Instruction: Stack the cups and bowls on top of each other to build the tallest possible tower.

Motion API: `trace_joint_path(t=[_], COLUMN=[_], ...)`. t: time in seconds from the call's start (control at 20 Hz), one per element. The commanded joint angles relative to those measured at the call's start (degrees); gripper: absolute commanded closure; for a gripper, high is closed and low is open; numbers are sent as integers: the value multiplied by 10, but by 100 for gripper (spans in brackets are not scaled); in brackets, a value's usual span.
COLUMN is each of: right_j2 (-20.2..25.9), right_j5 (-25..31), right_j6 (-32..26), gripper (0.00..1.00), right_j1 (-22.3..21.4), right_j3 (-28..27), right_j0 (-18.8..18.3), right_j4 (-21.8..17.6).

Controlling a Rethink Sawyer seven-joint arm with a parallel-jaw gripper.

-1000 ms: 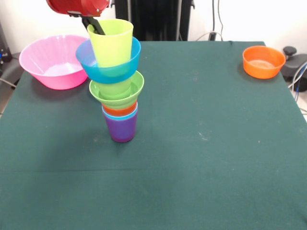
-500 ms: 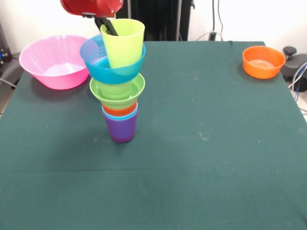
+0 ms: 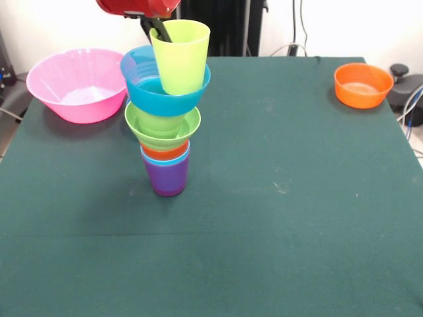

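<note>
The tower stands at the table's middle left on a purple cup (image 3: 166,178). Above it show the rims of a light blue cup (image 3: 165,159) and an orange cup (image 3: 164,151), then a ridged green bowl (image 3: 162,129) and a blue bowl (image 3: 164,90). A yellow-green cup (image 3: 181,57) sits on top, inside the blue bowl. The cup is offset to the right of the base. My gripper (image 3: 157,32) comes down from the top edge and is shut on the yellow-green cup's left rim, one dark finger reaching inside.
A large translucent pink bowl (image 3: 75,83) sits at the far left, close to the tower. An orange bowl (image 3: 362,84) stands alone at the far right corner. Cables and dark equipment lie beyond the right edge.
My gripper has moved right, carrying the yellow-green cup and the blue bowl under it to the right. The green bowl and the cups below have stayed put.
</note>
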Motion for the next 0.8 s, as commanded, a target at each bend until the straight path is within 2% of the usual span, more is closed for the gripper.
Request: trace_joint_path(t=[0.05,0.2,0.5,0.8], right_j2=[-25,-23,-26,-32], right_j5=[4,0,0,-10], right_j6=[-41,-44,-64,-69], gripper=[100,100,100,100], right_j1=[-4,-14,-3,0], right_j3=[35,47,24,30], right_j0=[19,12,10,6], right_j4=[-30,-29,-47,-60])
